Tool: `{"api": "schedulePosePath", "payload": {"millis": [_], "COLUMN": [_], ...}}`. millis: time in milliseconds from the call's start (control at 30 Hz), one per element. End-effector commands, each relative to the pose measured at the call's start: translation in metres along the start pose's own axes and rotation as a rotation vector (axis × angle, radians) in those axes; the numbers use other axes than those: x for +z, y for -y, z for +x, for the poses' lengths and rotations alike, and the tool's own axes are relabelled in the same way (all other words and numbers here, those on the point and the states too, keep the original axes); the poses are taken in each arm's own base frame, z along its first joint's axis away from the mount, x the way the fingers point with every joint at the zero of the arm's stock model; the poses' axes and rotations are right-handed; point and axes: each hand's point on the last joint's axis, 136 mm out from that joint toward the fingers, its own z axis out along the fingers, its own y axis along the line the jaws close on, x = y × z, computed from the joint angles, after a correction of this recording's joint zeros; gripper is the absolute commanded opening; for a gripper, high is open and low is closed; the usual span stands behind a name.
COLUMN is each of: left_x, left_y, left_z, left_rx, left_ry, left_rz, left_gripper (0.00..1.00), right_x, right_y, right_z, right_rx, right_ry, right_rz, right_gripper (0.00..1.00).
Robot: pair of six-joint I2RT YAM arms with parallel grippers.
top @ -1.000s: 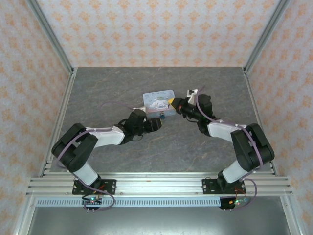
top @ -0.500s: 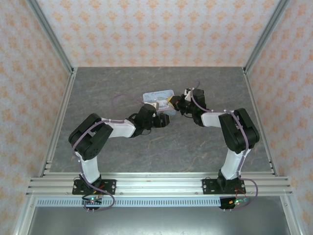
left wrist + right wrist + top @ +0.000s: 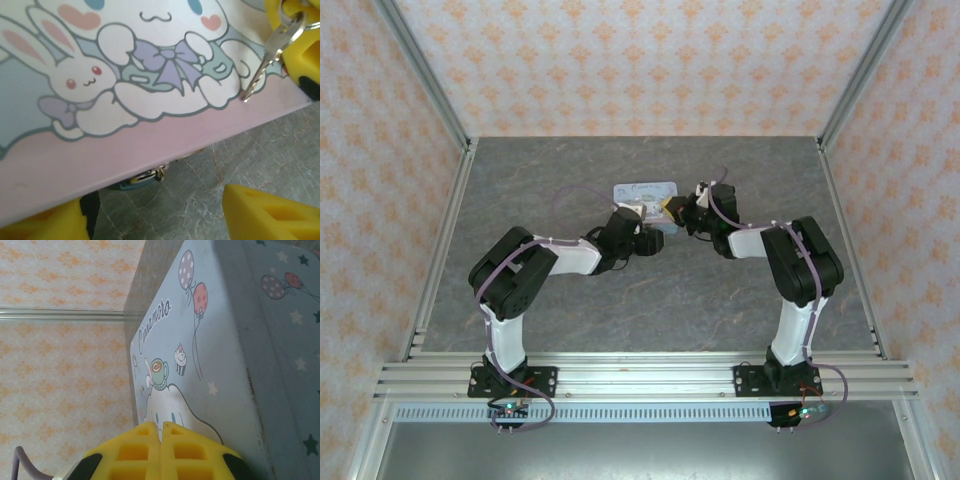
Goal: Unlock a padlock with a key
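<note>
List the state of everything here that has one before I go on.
Box: lid shut.
Padlock: hangs at the box's front edge, mostly hidden; cannot tell whether it is locked.
Key: held by its ring, tip over the lid, not in the padlock.
Left fingers: open, nothing between them.
Right fingers: shut on the key.

Key: a thin, pale silver-gold metal key (image 3: 271, 54) with a small ring at its head. The ring is pinched between the closed yellow fingertips (image 3: 305, 62) of the right gripper (image 3: 161, 434). The blade is slanted down and to the left, with its tip over the pink border of the cartoon-printed tin box (image 3: 150, 132) lid; contact cannot be told.

Padlock: a tiny dark teal padlock (image 3: 134, 183), found at the box's front edge. It is mostly hidden beneath the lid rim and lies apart from the key. Its shackle state cannot be told.
</note>
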Motion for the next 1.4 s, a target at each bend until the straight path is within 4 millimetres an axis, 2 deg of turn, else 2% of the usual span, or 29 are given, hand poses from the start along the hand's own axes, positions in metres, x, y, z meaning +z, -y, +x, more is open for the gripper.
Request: {"api": "schedulePosePath", "payload": {"millis": [0, 400, 667, 900, 1367], "left_x": [0.007, 0.024, 0.035, 0.032, 0.029], "left_y": [-0.019, -0.025, 0.002, 0.027, 0.031], "left_z": [-0.004, -0.001, -0.006, -0.017, -0.029], "left_rx": [0.073, 0.083, 0.03, -0.065, -0.301], "left_ry": [0.02, 0.037, 0.044, 0.061, 0.106], "left_rz": [-0.097, -0.105, 0.033, 0.171, 0.33], "left_gripper": [0.66, 0.66, 0.66, 0.66, 0.66], "right_x": [0.004, 0.005, 0.006, 0.006, 0.006], "right_y": [0.003, 0.013, 0.021, 0.022, 0.026], "right_z": [-0.008, -0.006, -0.003, -0.003, -0.003], "right_rx": [0.009, 0.023, 0.028, 0.028, 0.032], "right_ry": [0.026, 0.025, 0.017, 0.015, 0.018], "right_rz": [-0.004, 0.011, 0.027, 0.029, 0.035], "right_gripper": [0.0, 0.0, 0.0, 0.0, 0.0]}}
